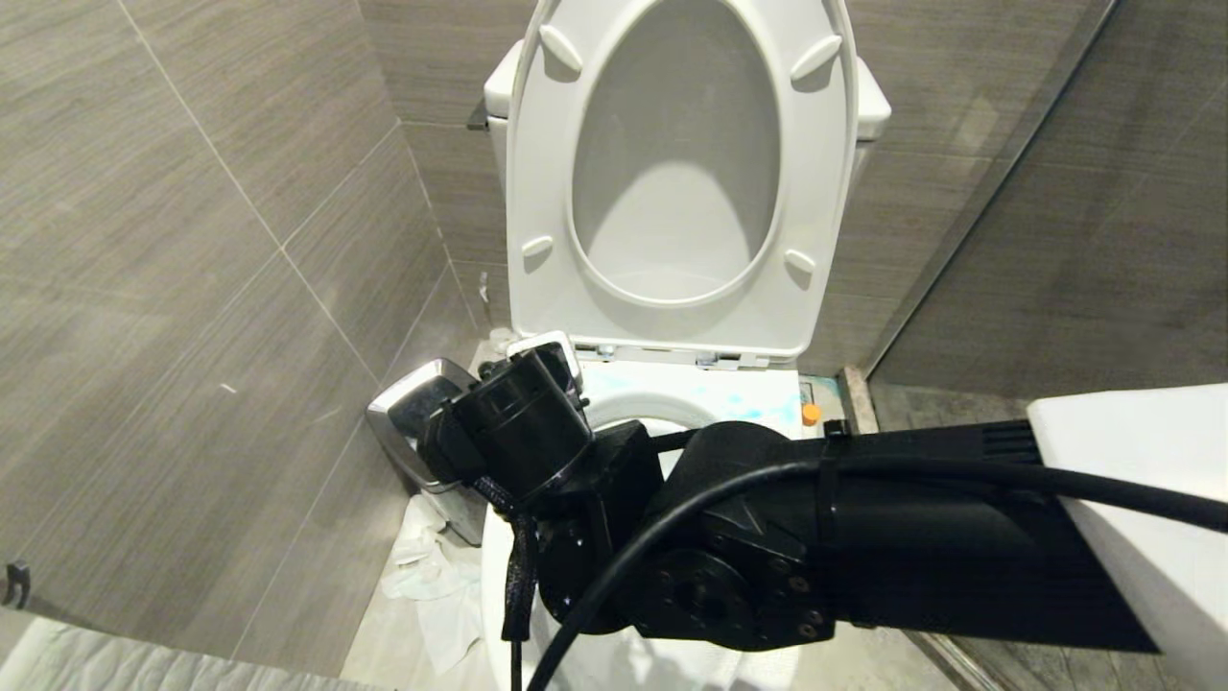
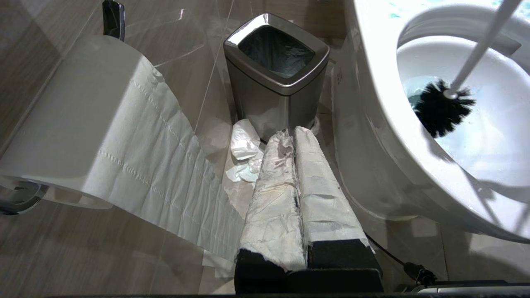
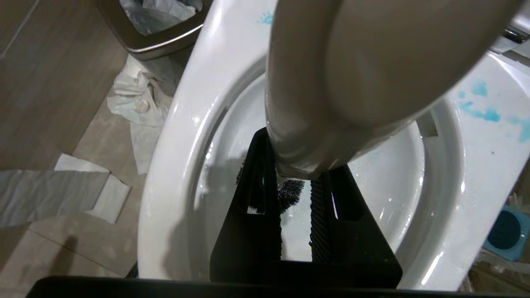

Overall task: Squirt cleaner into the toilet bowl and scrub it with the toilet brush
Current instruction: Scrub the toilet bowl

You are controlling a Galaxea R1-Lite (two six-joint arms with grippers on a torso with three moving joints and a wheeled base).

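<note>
The white toilet bowl [image 1: 633,408] [image 2: 372,136] [image 3: 174,165] stands with its seat and lid [image 1: 537,192] raised. Turquoise cleaner [image 3: 480,111] is smeared on the back rim [image 1: 729,403]. My right arm [image 1: 767,537] reaches over the bowl and hides most of it in the head view. The right gripper [image 3: 296,174] is shut on the white handle [image 3: 352,82] of the toilet brush. Its dark bristle head [image 2: 441,108] [image 3: 290,194] is down inside the bowl, near the water. The left gripper [image 2: 292,132], wrapped in white, is shut and empty, parked low beside the bowl.
A square steel bin [image 2: 276,78] [image 1: 422,422] stands on the floor left of the bowl, with crumpled paper [image 2: 244,149] at its foot. A toilet-paper roll [image 2: 83,124] hangs on the left wall with a long loose tail. The blue brush holder [image 3: 507,231] sits right of the bowl.
</note>
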